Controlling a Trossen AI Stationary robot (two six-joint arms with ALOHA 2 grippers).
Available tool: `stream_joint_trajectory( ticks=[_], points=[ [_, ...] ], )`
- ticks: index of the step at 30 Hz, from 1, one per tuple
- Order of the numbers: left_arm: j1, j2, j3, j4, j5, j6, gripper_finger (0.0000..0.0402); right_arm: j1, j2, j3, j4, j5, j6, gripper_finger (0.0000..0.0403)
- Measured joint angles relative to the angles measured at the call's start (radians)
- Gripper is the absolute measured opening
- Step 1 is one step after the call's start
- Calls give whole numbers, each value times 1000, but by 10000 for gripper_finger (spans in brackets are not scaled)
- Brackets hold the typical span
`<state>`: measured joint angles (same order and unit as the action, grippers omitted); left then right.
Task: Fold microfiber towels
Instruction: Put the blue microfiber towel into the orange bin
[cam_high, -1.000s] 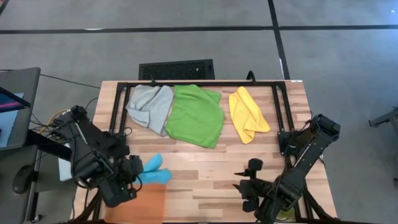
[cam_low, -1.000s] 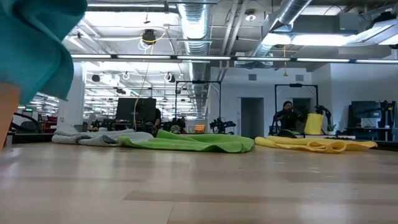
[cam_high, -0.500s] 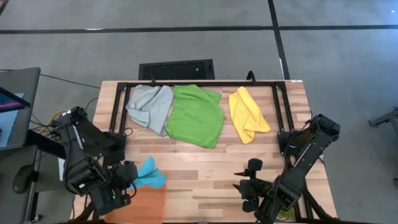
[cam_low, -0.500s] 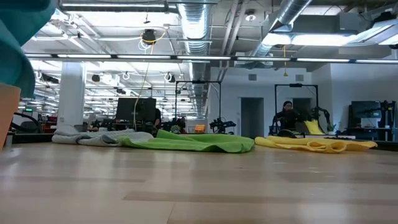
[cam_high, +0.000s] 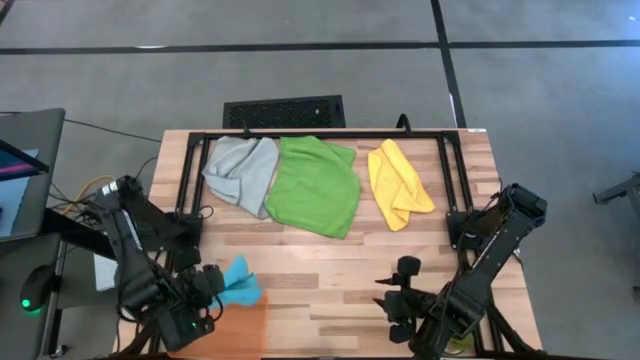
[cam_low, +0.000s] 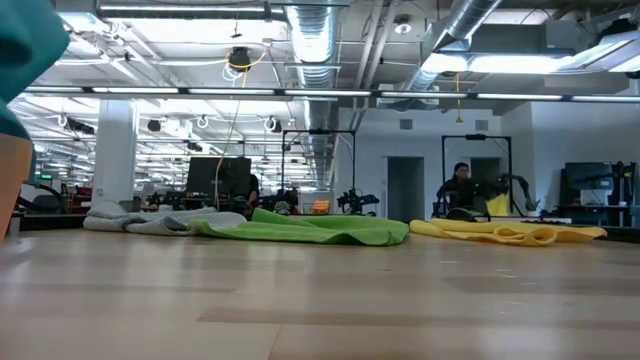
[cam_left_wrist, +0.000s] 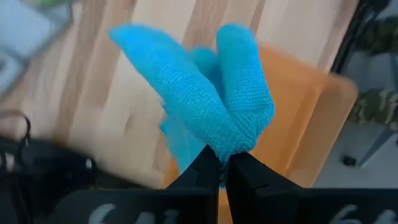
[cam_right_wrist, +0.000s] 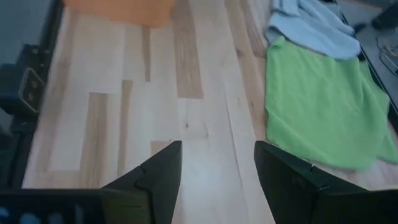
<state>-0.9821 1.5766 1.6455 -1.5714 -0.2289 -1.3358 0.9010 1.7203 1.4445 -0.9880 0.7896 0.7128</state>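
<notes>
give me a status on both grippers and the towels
Left gripper shut on teal towel, held over orange tray. Right gripper open, empty, near front edge. Grey towel, green towel, yellow towel lie unfolded along the back. Nothing in the way.

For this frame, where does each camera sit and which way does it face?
High: overhead, straight down; both arms, teal towel in left gripper.
Low: table height, level across; grey towel, no arms.
Left wrist: past shut fingers pinching teal towel above orange tray.
Right wrist: past open right gripper.
Shared: green towel, yellow towel.
</notes>
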Motion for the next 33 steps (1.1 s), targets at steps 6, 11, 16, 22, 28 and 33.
stream_joint_trajectory(
  ticks=[6,11,16,22,28,33],
  points=[
    [-15,48,-10,0,81,-24,0,-10,0,0,109,-2,-137,225],
    [-28,75,-9,9,99,-36,0,-28,0,0,135,-2,-164,225],
    [-28,80,-8,34,23,-9,0,-45,0,0,137,-2,-164,225],
    [-28,78,31,3,-127,-1,0,-53,0,0,137,-3,-164,225],
    [-28,77,109,7,-261,-13,0,-53,0,0,138,-3,-164,225],
    [-28,76,180,50,-338,-20,0,-53,0,0,138,-3,-164,225]
  ],
)
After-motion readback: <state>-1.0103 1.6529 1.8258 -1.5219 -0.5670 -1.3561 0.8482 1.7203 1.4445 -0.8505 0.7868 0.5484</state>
